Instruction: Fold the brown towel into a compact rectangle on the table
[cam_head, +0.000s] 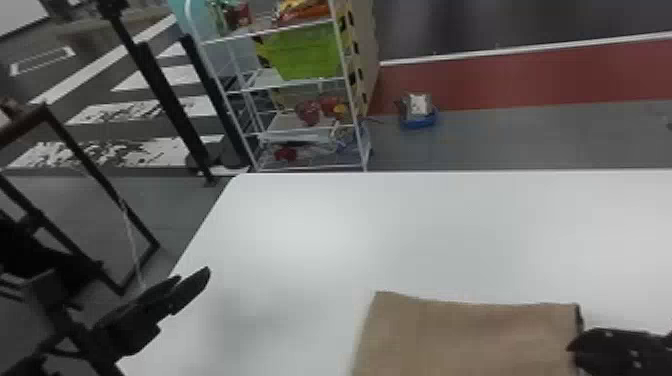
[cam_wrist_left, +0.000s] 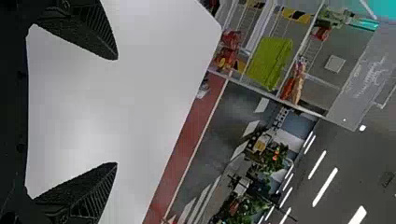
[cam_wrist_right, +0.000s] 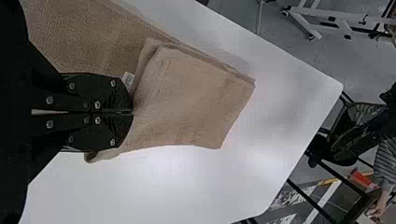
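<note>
One claw does the holding here: the right claw (cam_wrist_right: 132, 112) has its fingers pressed together on the edge of the brown towel (cam_wrist_right: 191, 98), close by a small white tag (cam_wrist_right: 127, 80). How many layers it pinches I can't quite make out. The left claw (cam_wrist_left: 116, 111) has its fingers spread and empty, out by the left side of the table, well apart from the cloth.

The towel is partly folded, I judge, with a doubled panel whose stacked edges don't quite meet and a curled lip beside the right claw. To fold well from here, carry the pinched edge over low and level, keeping a light tension so the under layer isn't dragged along. Match it to the opposite edge before letting go, then ease the fingers out flat. That curl should be smoothed first, or it will leave a ridge. The left claw could come in to pin the near part if the cloth begins to slide.

The table (cam_head: 300, 240) is white and smooth, so slipping seems a fair risk; the towel lies at its near side in the head view. Beyond stand a white wire rack (cam_head: 295, 87) with a green bin (cam_head: 310, 52), and a red band (cam_head: 550, 75) on the floor.
</note>
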